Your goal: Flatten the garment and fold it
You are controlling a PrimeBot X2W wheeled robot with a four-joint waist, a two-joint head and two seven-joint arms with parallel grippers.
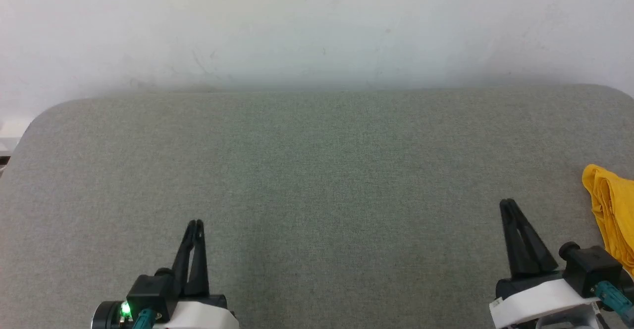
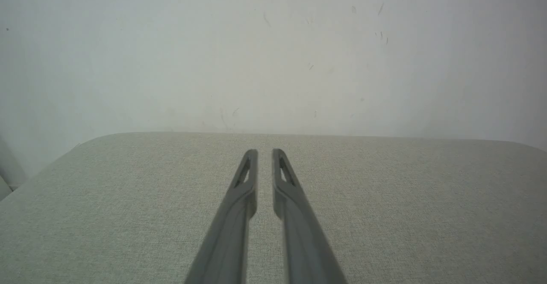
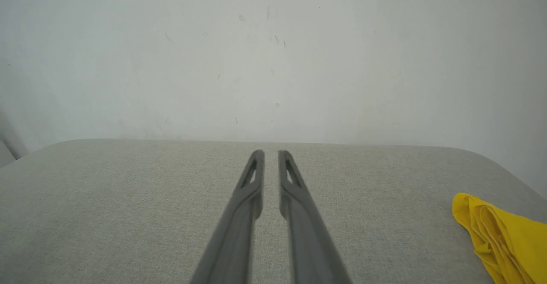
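Nearest the camera in the head view, the left gripper (image 1: 196,223) and the right gripper (image 1: 508,203) hover well above the grey fabric-covered table (image 1: 317,170), well apart from each other, fingers pointing toward the far edge. Both are drawn in narrow. In each wrist view the two dark fingers run almost parallel with only a thin slit between them, and nothing is caught in that slit, for the left gripper (image 2: 265,151) and the right gripper (image 3: 271,152) alike.

The garment (image 1: 613,210), a bunched heap of bright yellow cloth, lies on the table to the outer side of the right gripper, near it but not touching, about level with its fingers. In the right wrist view the garment (image 3: 502,237) sits at the lower right, apart from the fingers, its near folds stacked in soft ridges. It lies far from the left gripper, across the whole width of the table.

The picture's edge cuts off most of the garment, so its shape, sleeves and any print cannot be made out. Beyond the table's rounded far edge stands a pale, lightly scuffed wall (image 1: 317,22).
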